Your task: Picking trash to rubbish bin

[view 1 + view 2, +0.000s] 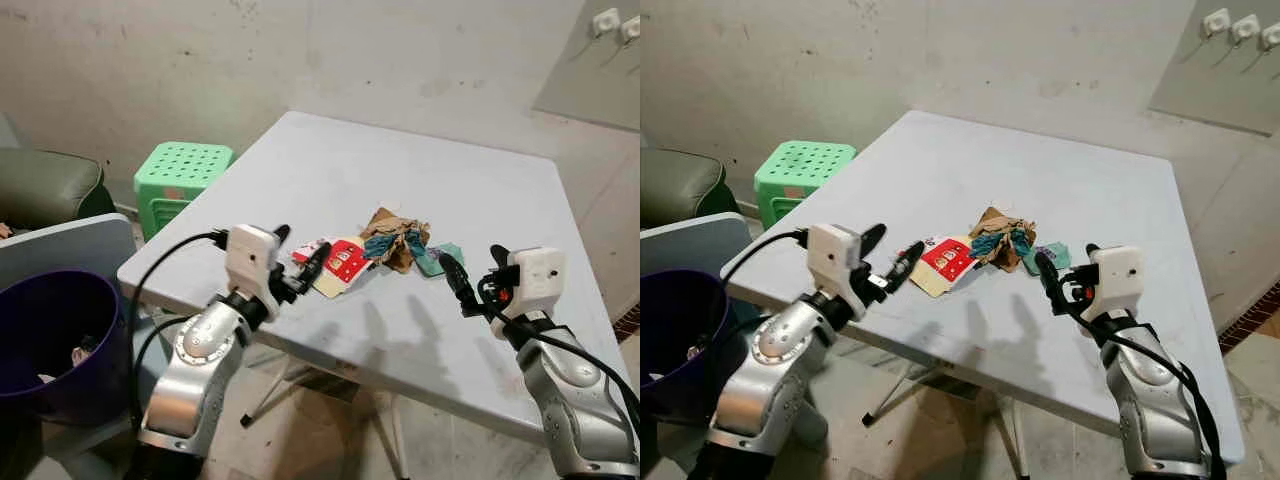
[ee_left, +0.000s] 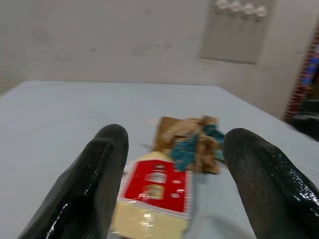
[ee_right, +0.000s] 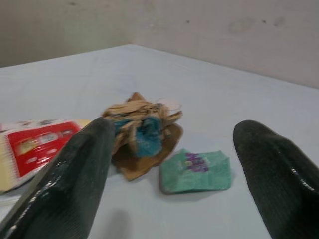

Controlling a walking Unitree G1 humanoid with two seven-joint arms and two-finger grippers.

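My left gripper (image 1: 298, 262), fingers spread and empty, sits nearest the red-and-yellow wrapper (image 1: 340, 265), whose long axis runs straight ahead between them.

My fingers (image 2: 84, 189) are glossy black, arms silver with white wrist boxes. Table (image 1: 330, 170) is pale grey-blue. At its middle sits crumpled brown paper (image 1: 392, 235) with teal bits, a red-and-cream wrapper (image 1: 340, 265) with a checked edge, and a teal packet (image 3: 197, 172) with purple print. Purple bin (image 1: 50, 340) at 8 o'clock, mint-green stool (image 1: 182, 175) dotted with holes at 10.
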